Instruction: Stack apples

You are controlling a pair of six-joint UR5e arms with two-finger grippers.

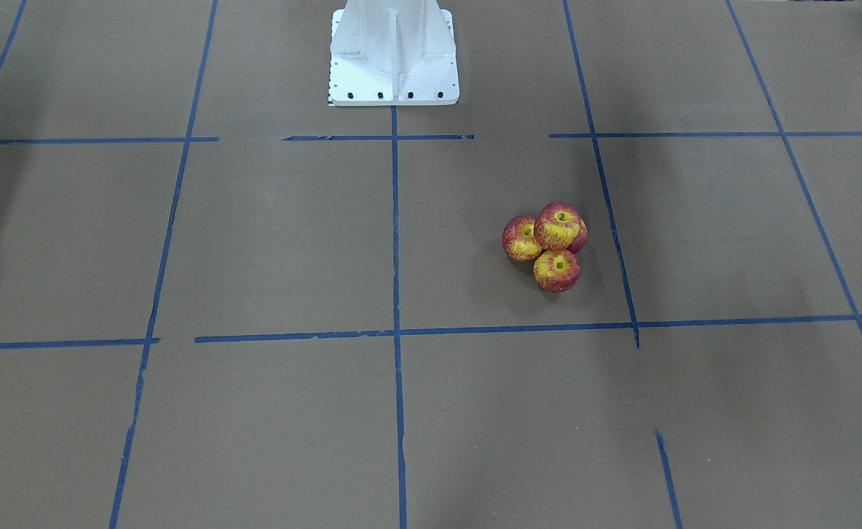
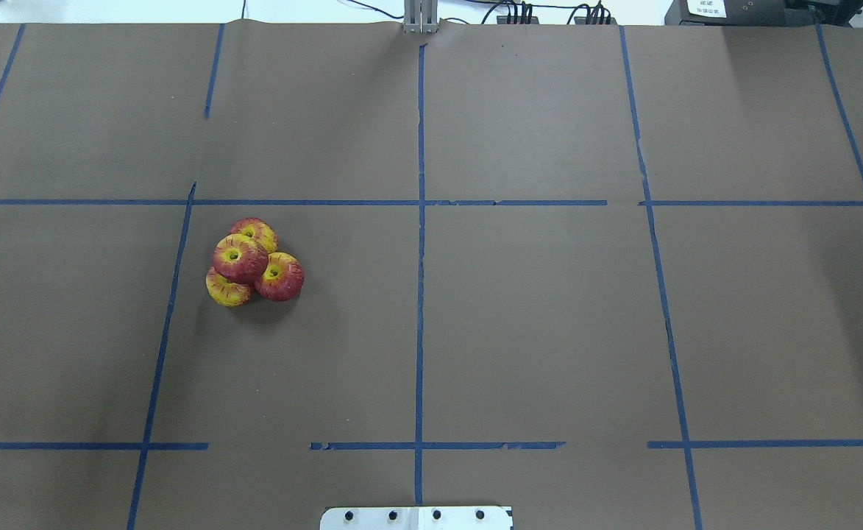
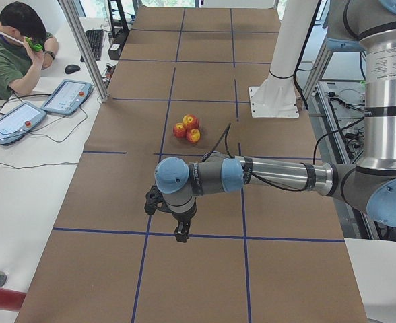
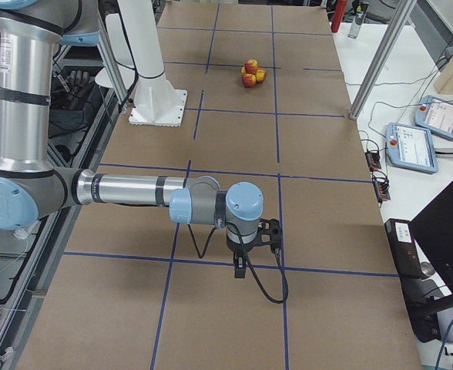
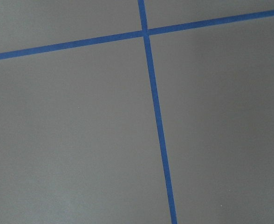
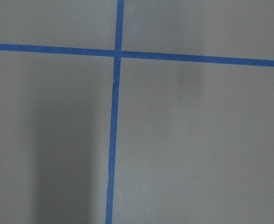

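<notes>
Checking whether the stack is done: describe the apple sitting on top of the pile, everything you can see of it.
The top apple is small, round and glossy, plastic-looking, red with yellow streaks and a yellow stem dimple that faces up. It rests on the three lower apples, which sit bunched together on the brown table, on the robot's left side. It touches only those apples; nothing grips it.

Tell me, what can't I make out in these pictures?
- Left claw, right claw: open or shut unclear; seen only small in side views.
- One apple: mostly hidden behind the top apple, front view.
- Wrist views: only table and tape; no apples.
</notes>
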